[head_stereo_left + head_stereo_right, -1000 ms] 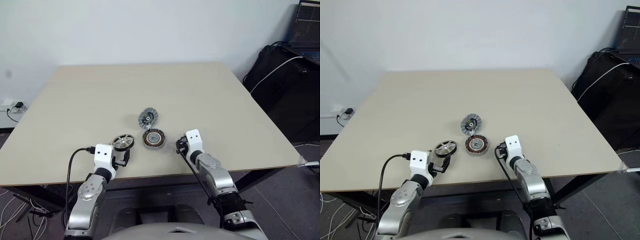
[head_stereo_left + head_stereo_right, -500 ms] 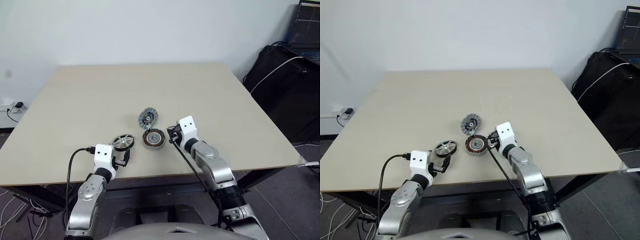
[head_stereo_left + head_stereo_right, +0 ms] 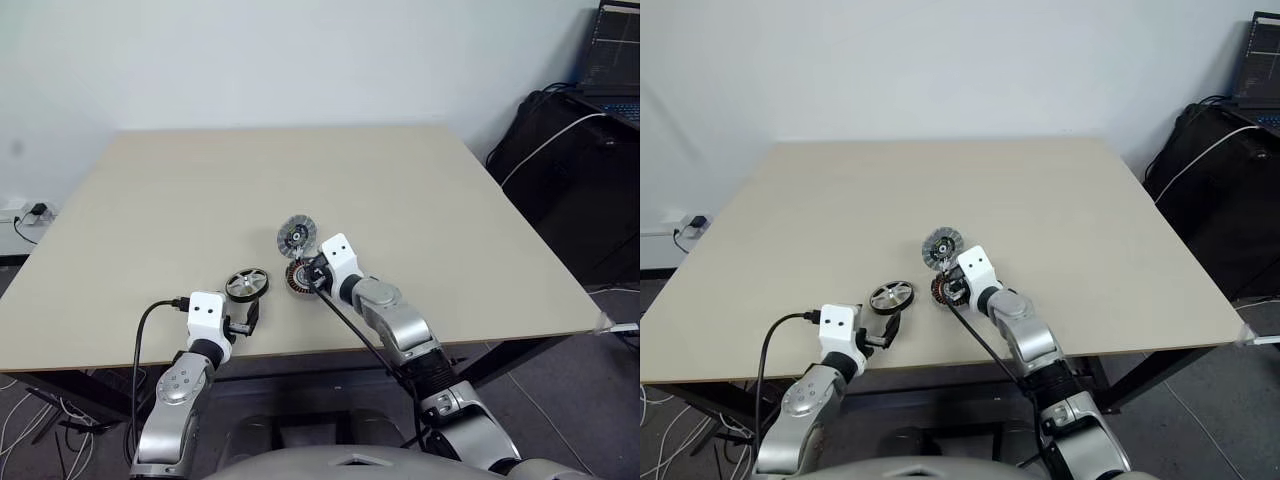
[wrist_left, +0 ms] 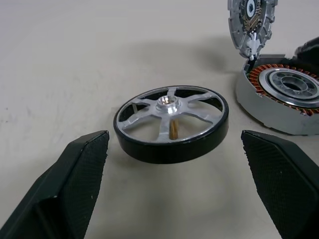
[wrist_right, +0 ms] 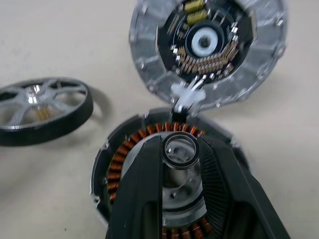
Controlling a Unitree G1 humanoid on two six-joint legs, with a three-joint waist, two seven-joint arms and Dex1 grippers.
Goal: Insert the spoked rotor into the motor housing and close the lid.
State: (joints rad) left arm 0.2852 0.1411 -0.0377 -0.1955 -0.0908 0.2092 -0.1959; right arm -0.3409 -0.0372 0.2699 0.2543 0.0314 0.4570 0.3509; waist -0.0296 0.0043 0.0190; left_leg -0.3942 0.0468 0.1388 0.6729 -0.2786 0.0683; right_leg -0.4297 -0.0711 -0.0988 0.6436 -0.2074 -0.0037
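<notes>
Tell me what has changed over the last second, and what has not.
The right gripper swung leftward from beside the motor housing to directly over it, carrying a small metal ring between its jaws. Nothing was picked up or released. The left gripper stayed put, jaws open on either side of the spoked rotor. The rotor, housing and upright lid have not moved.

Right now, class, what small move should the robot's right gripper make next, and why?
Probably ease the right gripper straight down and let go. It is shut on a small metal ring, held over the dark centre of the motor housing, whose lid stands open. The spoked rotor lies between the open left gripper's fingers, not yet gripped.
</notes>
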